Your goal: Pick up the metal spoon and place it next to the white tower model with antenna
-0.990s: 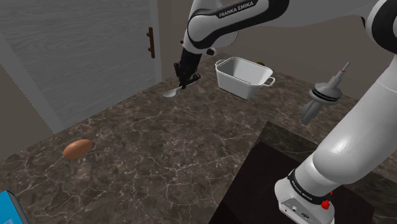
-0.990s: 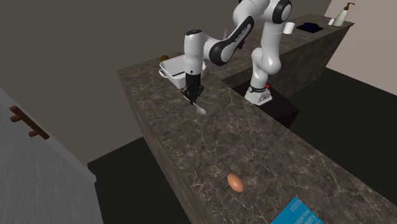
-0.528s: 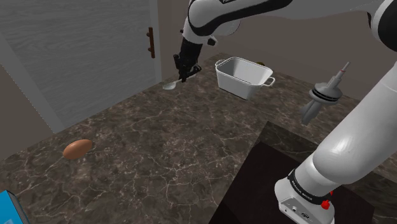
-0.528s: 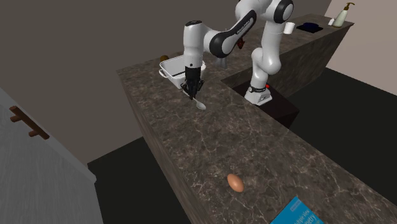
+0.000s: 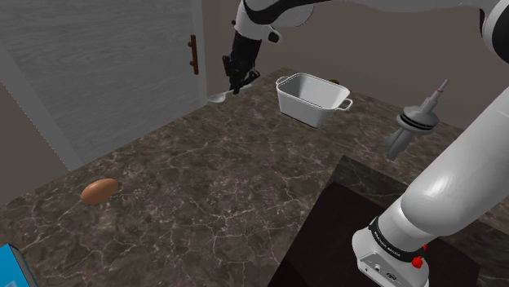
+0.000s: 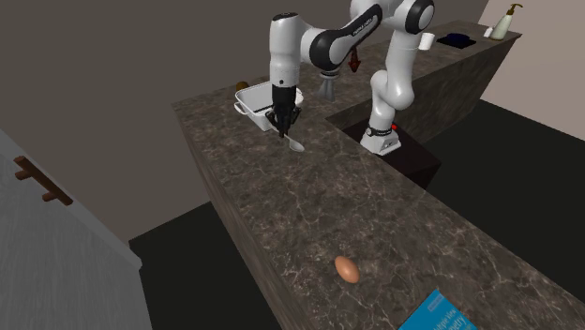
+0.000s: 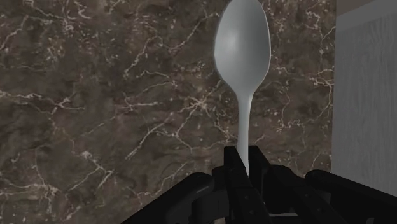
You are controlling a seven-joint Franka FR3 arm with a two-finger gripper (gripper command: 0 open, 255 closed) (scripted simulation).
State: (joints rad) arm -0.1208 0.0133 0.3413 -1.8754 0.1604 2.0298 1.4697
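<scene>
Raised over the last second, the end effector [image 5: 235, 85] now stands higher in the shoulder view than it did, and the spoon [image 5: 220, 95] has gone up with it. The container, tower model and egg lie as before.

End effector: its fingers are closed narrowly on the spoon's handle. In the wrist view the two black fingertips [image 7: 233, 167] clasp the thin stem of the spoon [image 7: 242, 51], and the pale grey bowl points away from the end effector [image 7: 245, 159] over the dark veined worktop [image 7: 95, 95].

Spoon: it is held about level, clear above the worktop [image 5: 204, 179]. In the shoulder view it lies at 9 o'clock of the white two-handled container [image 5: 314, 98], near it but apart. In the second exterior view the spoon [image 6: 294, 143] slants below the end effector [image 6: 282, 128], at 4 o'clock of the container [image 6: 249, 99].

Tower model [image 5: 416, 122]: grey-white with a thin antenna tipped in red, it is at 3 o'clock of the container in the shoulder view, well apart from the spoon.

Other items: a brown egg [image 5: 99, 191] rests on the worktop at 7 o'clock of the spoon, far from it. A blue book [image 5: 12, 265] shows at 7 o'clock of the egg. A grey door [image 5: 98, 65] with a brown handle [image 5: 194, 54] stands behind the worktop.
</scene>
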